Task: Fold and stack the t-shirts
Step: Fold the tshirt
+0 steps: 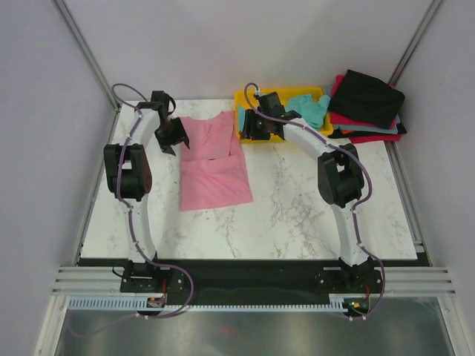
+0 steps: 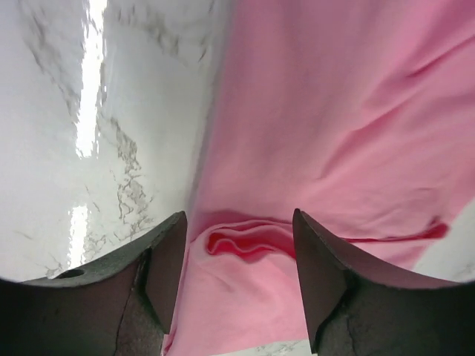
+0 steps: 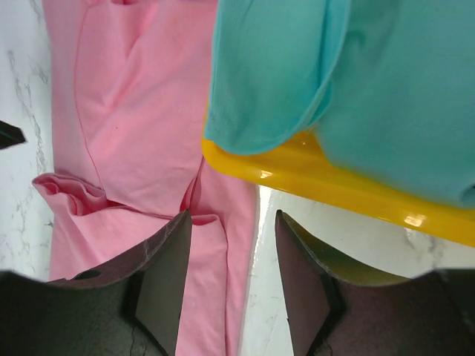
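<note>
The pink t-shirt (image 1: 215,159) lies partly folded on the marble table, its lower half doubled over. My left gripper (image 1: 178,141) is open above its far left edge, and the left wrist view shows a bunched fold of the pink shirt (image 2: 334,111) between the open jaws (image 2: 239,219). My right gripper (image 1: 252,130) is open over the shirt's far right edge, with one finger above the pink cloth (image 3: 133,111) and the other above bare table (image 3: 232,215). The teal t-shirt (image 1: 310,107) (image 3: 356,81) lies in the tray. The black t-shirt (image 1: 367,96) rests on the red one (image 1: 371,136) at the far right.
The yellow plastic tray (image 1: 245,96) stands at the back centre, its rim (image 3: 334,182) close to my right gripper and just above the pink shirt's edge. Grey walls and metal rails close in the table's sides.
</note>
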Motion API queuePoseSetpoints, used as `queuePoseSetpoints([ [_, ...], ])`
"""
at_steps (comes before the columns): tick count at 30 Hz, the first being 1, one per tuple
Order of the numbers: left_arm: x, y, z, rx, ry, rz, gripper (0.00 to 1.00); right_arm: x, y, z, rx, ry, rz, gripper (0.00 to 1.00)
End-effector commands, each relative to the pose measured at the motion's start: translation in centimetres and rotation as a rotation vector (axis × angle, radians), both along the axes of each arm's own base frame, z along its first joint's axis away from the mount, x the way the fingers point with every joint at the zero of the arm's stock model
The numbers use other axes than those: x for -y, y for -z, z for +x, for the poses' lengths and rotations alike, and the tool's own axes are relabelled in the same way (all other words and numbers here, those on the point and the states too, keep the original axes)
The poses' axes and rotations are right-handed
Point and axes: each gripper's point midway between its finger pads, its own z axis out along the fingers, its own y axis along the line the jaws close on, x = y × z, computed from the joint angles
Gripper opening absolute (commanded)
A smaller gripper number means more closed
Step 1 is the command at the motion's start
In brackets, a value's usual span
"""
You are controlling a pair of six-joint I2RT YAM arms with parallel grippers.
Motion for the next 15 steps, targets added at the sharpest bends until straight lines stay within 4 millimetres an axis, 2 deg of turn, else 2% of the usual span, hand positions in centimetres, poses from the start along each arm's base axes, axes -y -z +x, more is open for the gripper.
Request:
queuePoseSetpoints([
  [1, -0.1, -7.1, 1.5, 0.119, 0.072, 0.027, 0.67, 0.9, -6.2, 0.2, 0.103, 0.026, 0.011, 0.57],
  [2, -0.4, -8.2, 1.3, 0.142, 0.067, 0.039, 0.67, 0.6, -7.6, -0.9, 0.124, 0.01, 0.016, 0.57],
  [3, -0.5, -9.0, 0.9, 0.155, 0.056, 0.043, 0.67, 0.7, -7.4, -1.8, 0.118, -0.004, 0.009, 0.58],
  [4, -0.6, -7.9, -0.6, 0.115, 0.05, 0.049, 0.67, 1.0, -5.1, -3.6, 0.067, -0.015, -0.012, 0.59],
  [5, -0.9, -9.9, -1.0, 0.177, 0.033, 0.061, 0.67, 0.9, -5.7, -5.1, 0.065, -0.037, 0.012, 0.61],
  [6, -1.2, -9.7, -1.8, 0.177, 0.02, 0.073, 0.67, 0.8, -5.0, -6.4, 0.038, -0.055, 0.029, 0.66],
  [7, -1.5, -7.4, -4.2, 0.11, 0.012, 0.082, 0.67, 1.0, -3.3, -8.8, -0.005, -0.073, 0.056, 0.7],
  [8, -1.4, -7.6, -4.5, 0.147, 0.007, 0.073, 0.67, 0.2, -3.0, -10.8, -0.044, -0.136, 0.113, 0.73],
  [9, -1.2, -6.8, -7.1, 0.125, 0.006, 0.057, 0.67, 0.2, -2.4, -12.1, -0.063, -0.154, 0.126, 0.79],
  [10, -0.9, -6.9, -8.1, 0.139, 0.009, 0.038, 0.67, 0.8, -0.1, -14.2, -0.115, -0.159, 0.116, 0.82],
  [11, -0.6, -6.6, -9.1, 0.142, 0.007, 0.017, 0.67, 0.9, -0.7, -15.3, -0.108, -0.168, 0.128, 0.83],
  [12, -0.5, -6.2, -11.1, 0.148, -0.012, 0.003, 0.67, 0.9, -0.4, -16.4, -0.123, -0.177, 0.144, 0.84],
  [14, -0.5, -5.5, -12.8, 0.144, -0.079, -0.012, 0.66, 1.2, 0.6, -18.6, -0.16, -0.173, 0.173, 0.84],
  [15, -0.3, -4.0, -14.4, 0.13, -0.091, -0.029, 0.66, 1.3, 1.0, -19.3, -0.171, -0.179, 0.179, 0.84],
])
